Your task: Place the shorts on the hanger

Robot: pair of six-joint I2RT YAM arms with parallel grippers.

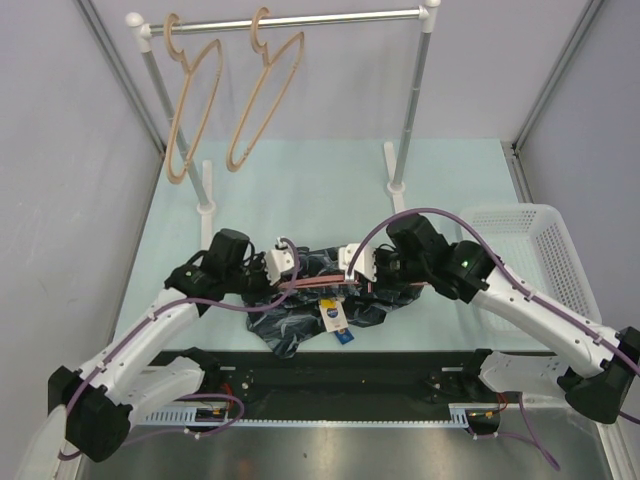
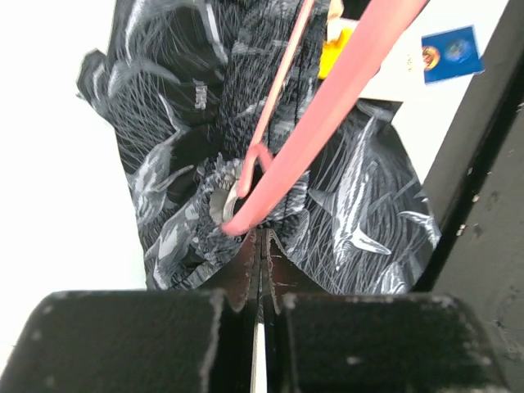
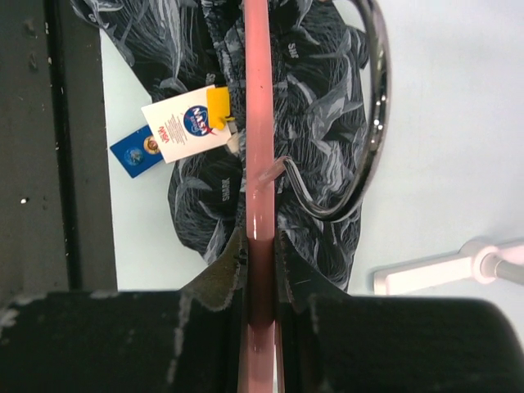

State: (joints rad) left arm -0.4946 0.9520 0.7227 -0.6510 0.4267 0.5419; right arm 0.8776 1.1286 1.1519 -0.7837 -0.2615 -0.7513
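The dark navy printed shorts [image 1: 300, 320] lie crumpled on the pale table between my two grippers, with the white and yellow-blue tags [image 1: 335, 318] at their front. The pink hanger [image 1: 318, 283] lies across them. My right gripper [image 1: 352, 268] is shut on the hanger's pink bar [image 3: 258, 98], beside its silver hook [image 3: 372, 123], over the shorts [image 3: 319, 98]. My left gripper [image 1: 290, 268] is shut, and its tips [image 2: 264, 237] sit right under the hanger's corner [image 2: 246, 214], over the shorts [image 2: 164, 164]. I cannot tell whether it pinches fabric.
A clothes rail [image 1: 300, 20] stands at the back with two tan wooden hangers [image 1: 195, 100] [image 1: 262, 95]. Its white foot [image 3: 442, 266] lies behind my right gripper. A white basket [image 1: 525, 250] sits at the right. A black strip [image 1: 350, 370] runs along the near edge.
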